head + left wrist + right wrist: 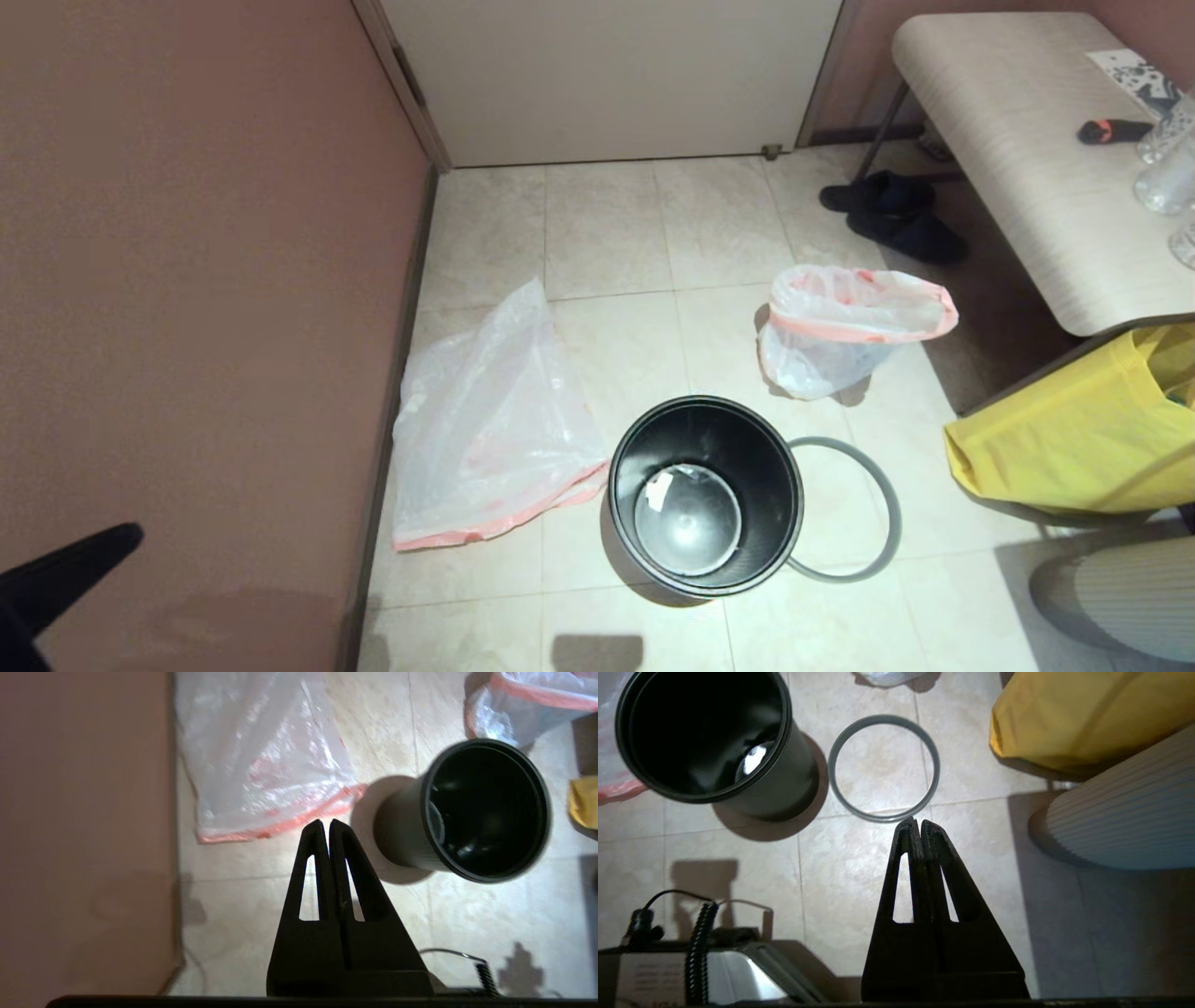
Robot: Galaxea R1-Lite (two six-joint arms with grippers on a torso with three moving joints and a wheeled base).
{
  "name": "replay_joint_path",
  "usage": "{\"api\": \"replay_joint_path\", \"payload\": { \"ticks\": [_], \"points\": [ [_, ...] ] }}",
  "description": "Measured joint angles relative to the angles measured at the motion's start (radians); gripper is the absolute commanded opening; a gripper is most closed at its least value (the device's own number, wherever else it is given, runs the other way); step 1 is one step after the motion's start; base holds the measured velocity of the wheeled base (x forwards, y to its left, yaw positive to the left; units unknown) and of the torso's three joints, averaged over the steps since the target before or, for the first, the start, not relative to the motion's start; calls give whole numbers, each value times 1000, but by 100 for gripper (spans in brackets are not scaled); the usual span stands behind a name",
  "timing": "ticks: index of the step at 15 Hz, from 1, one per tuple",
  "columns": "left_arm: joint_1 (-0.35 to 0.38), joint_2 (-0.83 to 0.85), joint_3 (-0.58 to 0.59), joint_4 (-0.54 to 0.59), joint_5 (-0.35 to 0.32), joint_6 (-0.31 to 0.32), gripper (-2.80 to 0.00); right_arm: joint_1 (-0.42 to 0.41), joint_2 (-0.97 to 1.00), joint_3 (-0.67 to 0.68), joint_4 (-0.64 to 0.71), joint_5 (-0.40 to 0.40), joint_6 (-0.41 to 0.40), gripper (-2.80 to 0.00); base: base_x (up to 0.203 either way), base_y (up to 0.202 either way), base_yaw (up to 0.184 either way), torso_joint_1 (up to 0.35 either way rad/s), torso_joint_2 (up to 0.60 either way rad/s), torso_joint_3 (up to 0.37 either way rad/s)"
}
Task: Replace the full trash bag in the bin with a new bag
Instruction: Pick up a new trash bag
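The black bin (747, 448) stands upright on the tiled floor with no bag in it; a white scrap (661, 487) lies at its bottom. Its grey ring (893, 518) lies flat on the floor, right of the bin and close to it. The new bag (485, 429) lies limp and flat by the left wall. The full trash bag (845, 327) sits beyond the bin, to the right, mouth open. My left gripper (325, 823) hangs shut and empty above the floor near the new bag (261, 760) and bin (402, 830). My right gripper (916, 822) is shut and empty, high above the floor.
A big yellow bag (1074, 429) stands on the floor by the table's near end at the right. Dark shoes (892, 215) lie by the table leg. A ribbed white object (1129, 821) stands right of the ring. The brown wall (187, 280) runs along the left; a closed door (607, 75) is ahead.
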Motion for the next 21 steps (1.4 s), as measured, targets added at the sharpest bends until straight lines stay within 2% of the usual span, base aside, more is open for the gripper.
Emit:
{"api": "replay_joint_path", "payload": {
  "ticks": [2, 4, 9, 13, 15, 18, 19, 21],
  "points": [
    [-66, 112, -23, -5, -7, -17, -280, -1, -24, 71, -110, -9, -26, -280, 0, 0, 0, 0, 0, 0],
    [-101, 210, -27, -42, -5, -21, -280, -1, -34, 114, -193, -4, -26, -280, 0, 0, 0, 0, 0, 0],
    [-138, 592, -49, -154, 39, -10, -280, -1, -39, 132, -206, -5, 7, -280, 0, 0, 0, 0, 0, 0],
    [-176, 965, -141, -177, 79, 48, -280, -1, -39, 133, -206, -6, 7, -280, 0, 0, 0, 0, 0, 0],
    [-198, 1146, -207, -186, 106, 107, -280, -1, -39, 133, -206, -6, 8, -280, 0, 0, 0, 0, 0, 0],
    [-230, 1353, -293, -223, 158, 238, -280, -1, -39, 133, -206, -6, 8, -280, 0, 0, 0, 0, 0, 0],
    [-240, 1405, -313, -230, 168, 285, -280, -1, -39, 133, -206, -6, 8, -280, 0, 0, 0, 0, 0, 0],
    [-250, 1501, -340, -246, 174, 420, -280, -1, -39, 133, -206, -6, 8, -280, 0, 0, 0, 0, 0, 0]
  ]
}}
